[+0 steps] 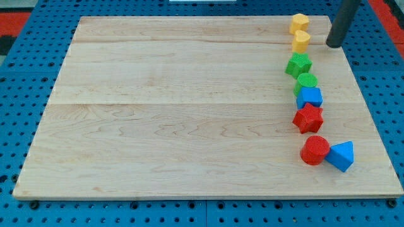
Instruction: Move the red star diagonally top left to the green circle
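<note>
A pale wooden tabletop (189, 107) lies on a blue pegboard surface (19, 126), seen from above and slightly from the front. All the blocks sit in a loose column near the view's right edge of the tabletop. At the view's top are two yellow blocks: a yellow hexagon-like block (299, 23) and, just below and touching it, a yellow rounded block (301, 41). Next comes a green star (298, 65), then the green circle (307, 82) just below it and touching. A blue block (310, 97) presses against the green circle's lower side. The red star (308, 118) sits directly under the blue block, touching it, so it lies below the green circle, at almost the same distance across. Lower still are a red rounded block (314, 151) and a blue triangle (341, 156) side by side, touching. This arm has no jaws; it ends in a dark rod, and my tip (333, 44) rests near the view's top right, just right of the yellow blocks, well apart from the red star.
</note>
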`<state>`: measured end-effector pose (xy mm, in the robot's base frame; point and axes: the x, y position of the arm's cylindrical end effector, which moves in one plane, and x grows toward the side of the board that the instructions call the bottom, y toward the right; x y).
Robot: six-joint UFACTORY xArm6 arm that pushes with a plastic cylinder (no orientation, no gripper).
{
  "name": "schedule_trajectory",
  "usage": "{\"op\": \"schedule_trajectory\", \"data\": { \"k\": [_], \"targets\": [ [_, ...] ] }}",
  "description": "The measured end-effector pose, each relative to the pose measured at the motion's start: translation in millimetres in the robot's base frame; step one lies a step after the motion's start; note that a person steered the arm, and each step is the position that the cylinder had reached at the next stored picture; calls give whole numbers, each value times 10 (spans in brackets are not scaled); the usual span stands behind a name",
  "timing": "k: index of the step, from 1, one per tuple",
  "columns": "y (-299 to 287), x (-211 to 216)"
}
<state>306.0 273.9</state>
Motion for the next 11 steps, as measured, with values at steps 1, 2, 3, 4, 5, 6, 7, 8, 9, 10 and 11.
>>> {"op": "schedule_trajectory", "data": {
  "k": [1, 2, 3, 4, 5, 6, 7, 8, 9, 10, 11],
  "targets": [
    [0, 364],
    [76, 1038],
    [-161, 1657],
    [-742, 1960],
    [-1492, 1918],
    [-2153, 1514],
    [-2735, 1093],
    [-2610, 894],
    [-2614, 1182],
    [-2424, 1065],
    [-2399, 669]
  ]
}}
